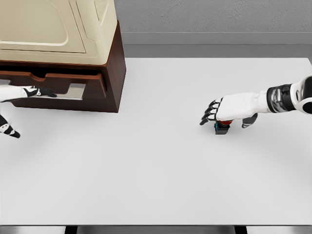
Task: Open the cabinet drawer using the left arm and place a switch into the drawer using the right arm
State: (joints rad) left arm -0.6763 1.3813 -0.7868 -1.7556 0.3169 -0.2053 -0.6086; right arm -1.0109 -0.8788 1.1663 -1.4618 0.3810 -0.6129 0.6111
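Small dark switch with red top point(222, 127), right of the white table's point(161, 170) centre, under right hand point(225, 113), fingers spread, ungrasped; left hand point(34, 91), fingers indistinct, at brown wooden cabinet drawer point(53, 84); risk: shallow opening blocks placement.

table point(161, 170) was plain white, no pattern, with a dark edge along the bottom. cabinet point(114, 73) was deep reddish brown; drawer point(73, 90) front the same brown, its handle showing pale grey. appliance point(58, 29) on top was cream. wall point(214, 14) behind was flat grey. right hand point(220, 111) was white with black fingers, the forearm banded in grey. left hand point(36, 91) was white with black fingers too. switch point(222, 127) showed red over a dark teal-black base.
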